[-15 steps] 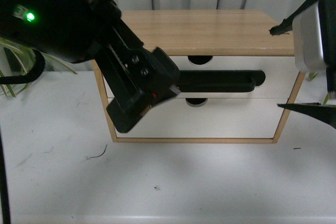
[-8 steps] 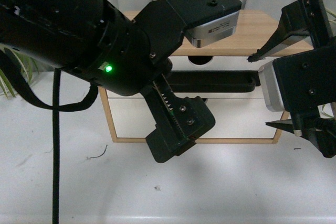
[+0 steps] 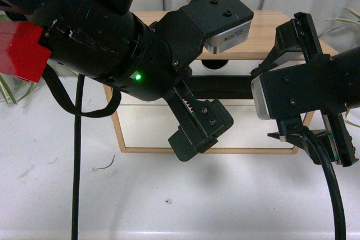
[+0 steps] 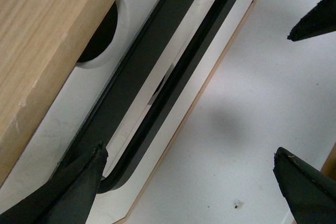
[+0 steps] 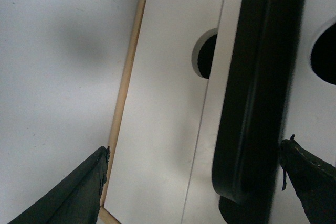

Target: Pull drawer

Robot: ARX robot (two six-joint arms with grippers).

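Note:
The drawer is the upper one in a small wooden cabinet, with a white front, a half-round notch and a long black bar handle; both arms cover much of it. My left gripper hangs open in front of the cabinet's middle. In the left wrist view the handle runs past one finger, and the left gripper holds nothing. My right gripper is open at the handle's right end. In the right wrist view that handle end lies between the spread fingers of the right gripper, near one fingertip.
The lower drawer front is white with a notch and no handle. The cabinet's wooden top stands against a curtain. White table lies in front. A black cable hangs at the left. Plant leaves flank the cabinet.
The left arm has swung right and lower across the cabinet front. The right gripper has come in from the right edge to the handle's right end.

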